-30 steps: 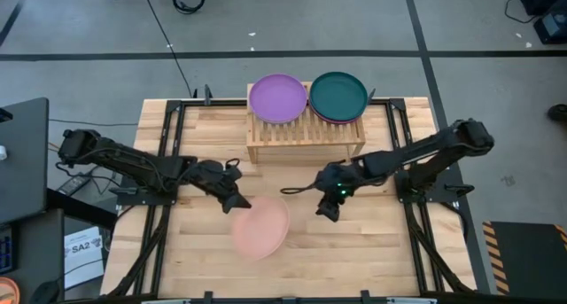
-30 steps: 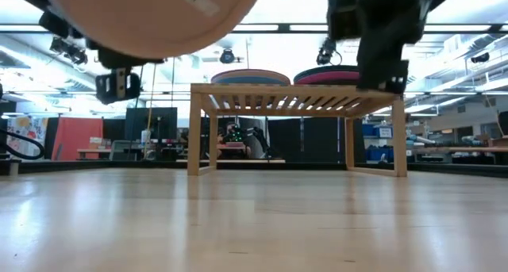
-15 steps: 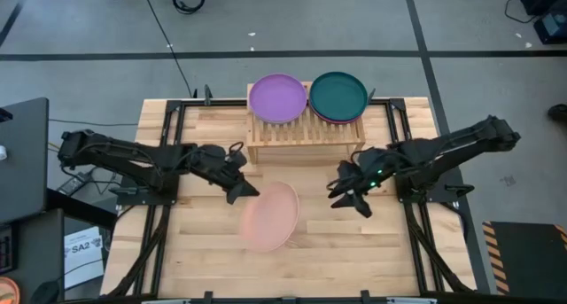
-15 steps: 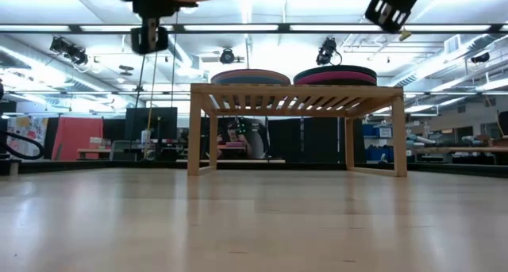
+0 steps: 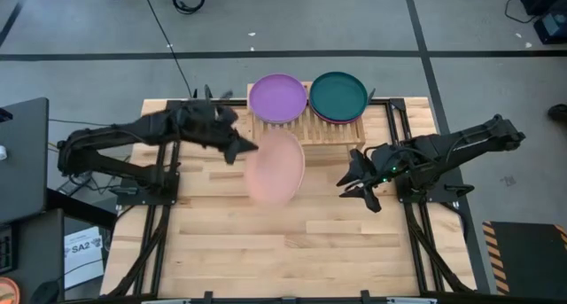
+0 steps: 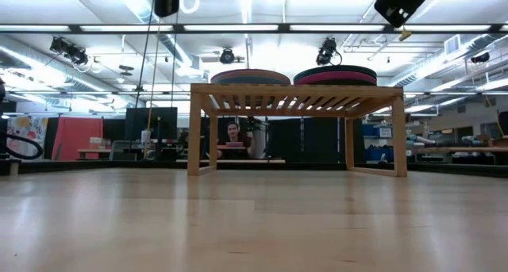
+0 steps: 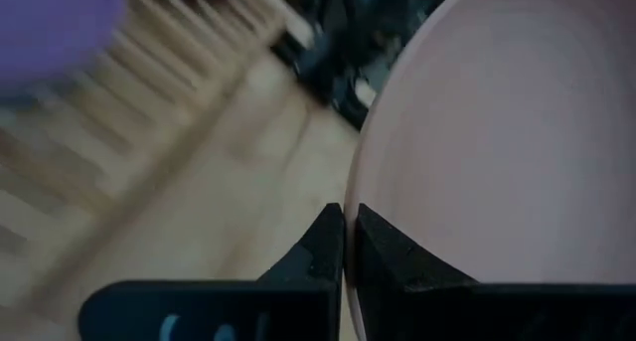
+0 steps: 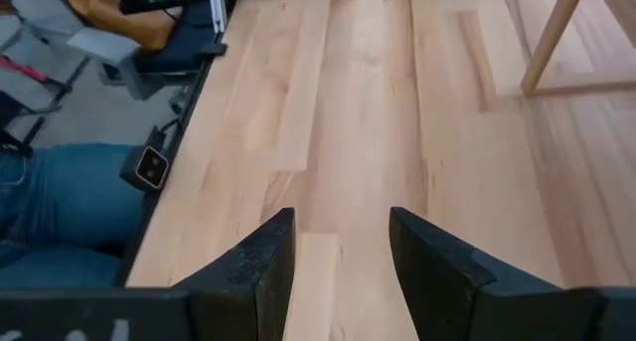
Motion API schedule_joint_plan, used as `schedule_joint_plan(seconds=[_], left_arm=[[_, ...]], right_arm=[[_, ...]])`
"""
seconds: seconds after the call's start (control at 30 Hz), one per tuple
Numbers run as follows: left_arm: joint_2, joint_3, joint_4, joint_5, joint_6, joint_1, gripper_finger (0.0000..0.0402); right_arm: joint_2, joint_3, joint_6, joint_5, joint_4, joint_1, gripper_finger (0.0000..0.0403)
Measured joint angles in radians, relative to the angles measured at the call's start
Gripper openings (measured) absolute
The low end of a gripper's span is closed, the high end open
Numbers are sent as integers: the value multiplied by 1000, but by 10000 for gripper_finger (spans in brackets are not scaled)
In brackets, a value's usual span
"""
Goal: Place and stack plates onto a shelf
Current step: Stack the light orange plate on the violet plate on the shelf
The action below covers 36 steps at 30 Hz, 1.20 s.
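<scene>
A peach plate [image 5: 275,167] hangs in the air just near of the shelf [image 5: 306,131], a low slatted light-wood rack. My left gripper [image 5: 245,149] is shut on this plate; in the left wrist view the plate [image 7: 497,132] fills the right side. On the shelf rest a purple plate [image 5: 278,97] and a dark teal plate [image 5: 337,95] topping a stack; the low view shows both stacks [image 6: 250,76] [image 6: 335,74] from the side. My right gripper [image 5: 355,187] is open and holds nothing, right of the peach plate. My left gripper pinches the peach plate's rim [image 7: 360,197] on the side toward the table's left, between its two fingers [image 7: 323,247]. It comes at the plate from the left, roughly level. The plate is lifted clear of the table, reaching rightward from the fingers and slightly tilted.
Bare plank tabletop [image 5: 292,242] lies near of the shelf. Black frame rails [image 5: 164,224] run along the table's left and right sides. A shelf leg [image 8: 552,33] shows in the right wrist view, and a person's leg in jeans [image 8: 60,202] beside the table.
My left gripper has risen and moved toward the far edge and the shelf, carrying the peach plate up out of the low view. My right gripper has drawn back toward the table's right edge, away from the plate.
</scene>
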Motion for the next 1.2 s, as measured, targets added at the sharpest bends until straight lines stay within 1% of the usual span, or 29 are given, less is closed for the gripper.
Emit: schedule_joint_plan(seconds=[0.13, 0.33, 0.47, 0.63, 0.83, 1.0, 1.1, 1.2], left_arm=[[0, 54, -9, -14, 33, 111, 18], [0, 83, -9, -20, 38, 310, 18], [24, 83, -14, -23, 34, 440, 18], [87, 83, -3, -24, 26, 556, 18], [189, 83, 17, -23, 5, 618, 18], [272, 83, 34, -12, 0, 618, 18], [305, 83, 54, 13, -1, 617, 18], [328, 83, 52, 13, -1, 618, 18]], right_arm=[[-7, -33, -17, 0, 10, 0, 170], [-13, -79, -11, -1, 28, 0, 170], [-13, -94, -17, -1, 41, 0, 170], [-13, -118, -21, -1, 59, -3, 170], [-13, -140, -23, -1, 82, -3, 170], [-13, -139, -27, -1, 88, -3, 170], [-12, -139, -27, -1, 88, -3, 170], [-12, -139, -27, -1, 87, -3, 170]])
